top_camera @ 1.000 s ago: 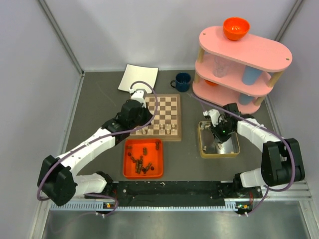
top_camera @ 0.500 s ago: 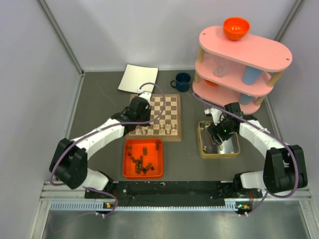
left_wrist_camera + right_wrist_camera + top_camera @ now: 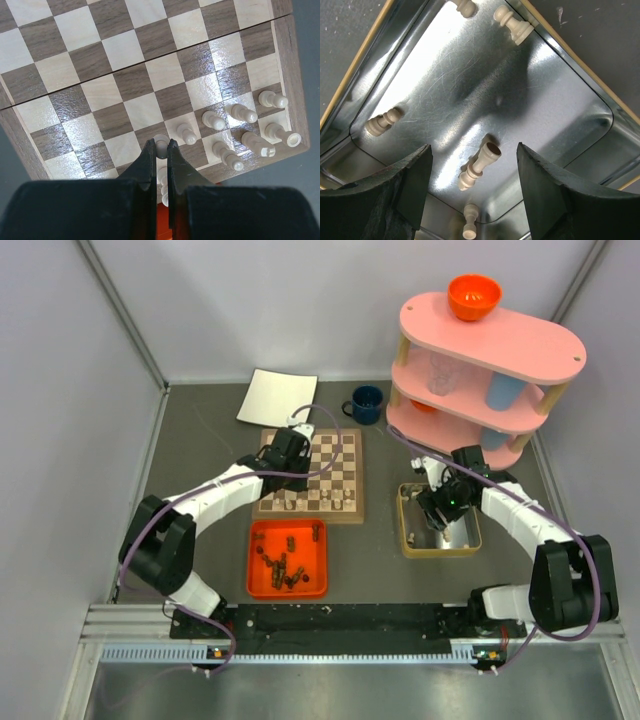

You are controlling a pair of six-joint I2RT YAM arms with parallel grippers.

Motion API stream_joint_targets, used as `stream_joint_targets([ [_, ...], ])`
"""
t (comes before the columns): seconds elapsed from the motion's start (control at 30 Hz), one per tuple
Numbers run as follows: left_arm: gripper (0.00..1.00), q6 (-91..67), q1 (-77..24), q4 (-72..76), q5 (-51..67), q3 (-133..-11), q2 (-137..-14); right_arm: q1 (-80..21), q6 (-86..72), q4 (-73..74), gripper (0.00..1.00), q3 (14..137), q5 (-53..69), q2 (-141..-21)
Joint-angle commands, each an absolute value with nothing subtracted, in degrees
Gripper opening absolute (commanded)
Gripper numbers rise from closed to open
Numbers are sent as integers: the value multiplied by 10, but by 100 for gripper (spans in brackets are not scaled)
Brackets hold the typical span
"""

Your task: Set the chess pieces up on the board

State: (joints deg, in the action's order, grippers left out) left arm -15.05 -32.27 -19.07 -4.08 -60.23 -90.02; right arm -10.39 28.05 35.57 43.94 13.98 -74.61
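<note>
We note left pincer shifted farther across board, clenched on pale piece; right pincer now spread wide over metal tray; pale pawns crowd board corner.

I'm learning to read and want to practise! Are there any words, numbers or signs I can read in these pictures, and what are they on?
There are none to read. The board has no letters or numbers along its rim, the white sheet looks blank, and the red tray, the metal tray, the blue mug and the pink shelf show no labels.
</note>
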Motion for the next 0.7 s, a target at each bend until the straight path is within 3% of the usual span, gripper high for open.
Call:
stream_joint_targets([
  [0.0, 4, -150, -318, -188, -26, -616, -907, -107, 281, 344, 67, 458, 138, -728],
  [0.67, 8, -159, -312, -178, -21, -598, -933, -107, 281, 343, 67, 457, 137, -724],
])
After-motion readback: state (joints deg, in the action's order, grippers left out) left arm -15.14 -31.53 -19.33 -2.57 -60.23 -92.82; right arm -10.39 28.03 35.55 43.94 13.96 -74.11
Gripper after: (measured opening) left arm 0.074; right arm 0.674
